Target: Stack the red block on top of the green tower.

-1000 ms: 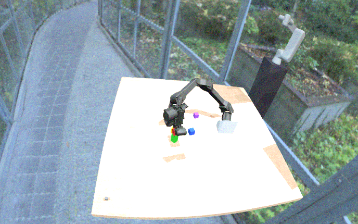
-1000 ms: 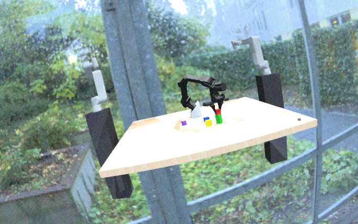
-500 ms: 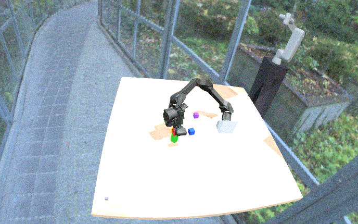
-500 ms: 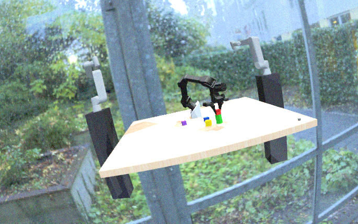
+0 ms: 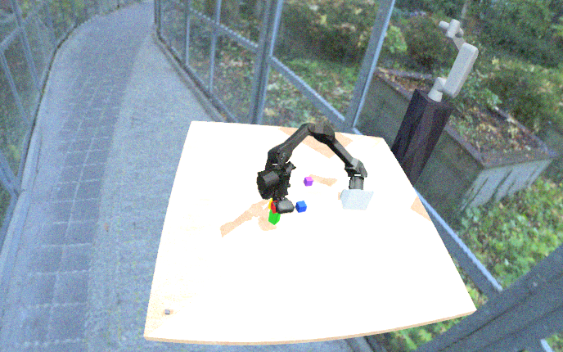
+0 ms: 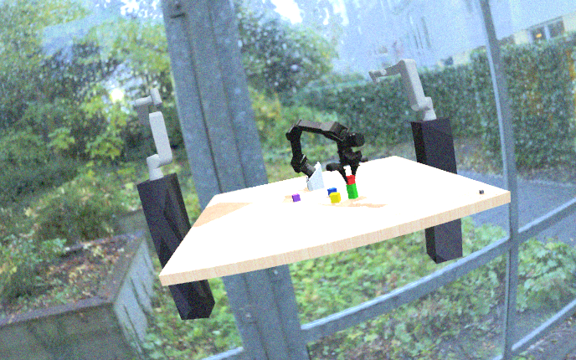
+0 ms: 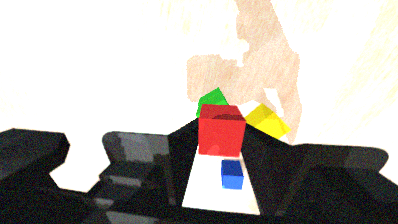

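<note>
Glazed metal frames (image 6: 201,111); garden hedges (image 6: 541,89)

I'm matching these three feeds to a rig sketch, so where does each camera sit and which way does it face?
Top: high above the table's far side from the arm's base, looking down; whole arm and gripper show.
Exterior: off to one side, roughly level with the table, looking across it; whole arm shows.
Wrist: on the arm, looking along the fingers at the red block over the green tower; only fingers show.
Shared: all three show the red block, green tower and blue block.

Top and exterior view the table (image 5: 275,284) distantly; wrist looks close
</note>
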Controlling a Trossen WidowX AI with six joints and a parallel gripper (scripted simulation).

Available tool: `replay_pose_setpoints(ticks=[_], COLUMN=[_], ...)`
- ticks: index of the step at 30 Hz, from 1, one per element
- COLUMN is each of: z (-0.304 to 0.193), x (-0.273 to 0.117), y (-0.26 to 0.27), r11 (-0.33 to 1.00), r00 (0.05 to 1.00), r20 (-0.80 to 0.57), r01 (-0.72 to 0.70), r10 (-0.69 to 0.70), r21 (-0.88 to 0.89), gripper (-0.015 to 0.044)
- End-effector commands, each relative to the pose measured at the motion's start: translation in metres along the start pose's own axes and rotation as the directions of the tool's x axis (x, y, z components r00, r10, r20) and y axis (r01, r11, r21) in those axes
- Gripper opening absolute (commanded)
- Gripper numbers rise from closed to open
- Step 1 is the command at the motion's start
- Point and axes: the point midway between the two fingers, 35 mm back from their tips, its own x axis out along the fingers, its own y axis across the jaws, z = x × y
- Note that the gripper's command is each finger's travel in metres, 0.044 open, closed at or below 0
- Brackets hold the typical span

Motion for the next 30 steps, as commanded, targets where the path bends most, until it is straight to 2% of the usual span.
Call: replay_pose_setpoints(ticks=[1,8,30], z=[0.0001,0.0001,0.0001], x=[0.0004,0.0004,0.0004], y=[0.0000,0.0000,0.0000], r11=[1.000,1.000,1.000], r00=[1.000,1.000,1.000], r20=[0.000,0.000,0.000], r01=[0.000,0.000,0.000], r10=[0.000,0.000,0.000], r21=[0.001,0.001,0.001], gripper=[0.0262,0.0440,0.0440])
